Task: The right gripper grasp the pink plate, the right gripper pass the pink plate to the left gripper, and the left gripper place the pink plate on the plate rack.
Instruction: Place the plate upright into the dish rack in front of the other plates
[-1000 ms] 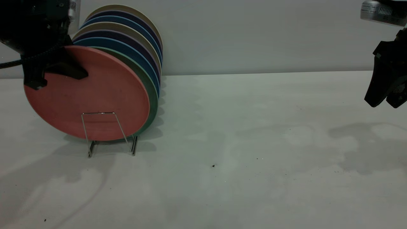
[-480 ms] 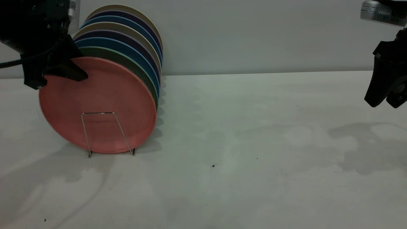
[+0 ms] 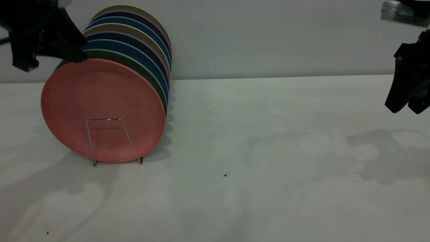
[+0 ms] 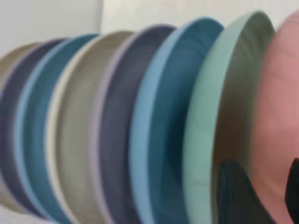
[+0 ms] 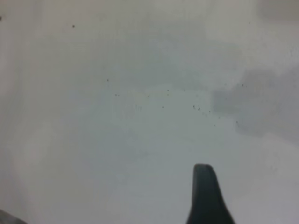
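The pink plate (image 3: 100,101) stands on edge in the front slot of the plate rack (image 3: 104,119), leaning back on the green plate (image 3: 153,84). The left gripper (image 3: 52,60) is open at the plate's upper left rim. In the left wrist view the gripper (image 4: 266,196) has its dark fingers (image 4: 236,196) either side of the pink plate's rim (image 4: 280,116), apart from it. The right gripper (image 3: 405,109) hangs open and empty at the far right, above the table. The right wrist view shows one of its fingers (image 5: 205,196) over bare table.
Behind the pink plate the rack holds a green plate, then several blue, purple and beige plates (image 3: 141,37) in a row towards the wall. They also show edge-on in the left wrist view (image 4: 117,126). The white table (image 3: 268,151) stretches between rack and right gripper.
The pink plate dropped and slid right into the rack, then stayed put. The left gripper let go of it and rose to its top rim. The right gripper has not moved.
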`<act>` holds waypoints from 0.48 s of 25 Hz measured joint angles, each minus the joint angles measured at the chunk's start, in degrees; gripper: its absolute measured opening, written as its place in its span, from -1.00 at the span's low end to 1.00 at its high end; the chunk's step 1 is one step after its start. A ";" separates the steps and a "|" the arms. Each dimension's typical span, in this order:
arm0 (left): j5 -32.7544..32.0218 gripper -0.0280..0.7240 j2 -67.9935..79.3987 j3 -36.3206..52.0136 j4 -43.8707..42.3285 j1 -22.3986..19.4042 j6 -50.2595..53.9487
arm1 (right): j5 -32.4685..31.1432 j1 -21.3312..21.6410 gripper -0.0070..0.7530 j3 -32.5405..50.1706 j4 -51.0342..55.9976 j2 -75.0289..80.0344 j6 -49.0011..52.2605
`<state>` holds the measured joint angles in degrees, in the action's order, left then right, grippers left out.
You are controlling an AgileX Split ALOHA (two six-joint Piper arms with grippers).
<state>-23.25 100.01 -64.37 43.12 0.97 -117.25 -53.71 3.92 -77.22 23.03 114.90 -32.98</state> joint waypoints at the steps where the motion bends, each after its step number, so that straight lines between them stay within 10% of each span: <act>1: -0.15 -0.14 -0.74 0.00 0.00 0.00 0.29 | 0.00 0.00 0.35 0.00 0.00 0.00 0.00; 6: -1.55 -0.14 -4.62 0.00 0.00 0.00 12.39 | 0.00 0.00 0.35 0.00 1.10 0.00 -0.33; 12: -3.37 -0.14 -8.66 0.00 -0.13 -0.22 54.58 | -2.54 0.00 0.35 0.00 5.40 -0.29 -2.80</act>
<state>-26.62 91.35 -64.37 42.99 0.75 -62.67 -56.25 3.92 -77.22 28.43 114.61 -35.78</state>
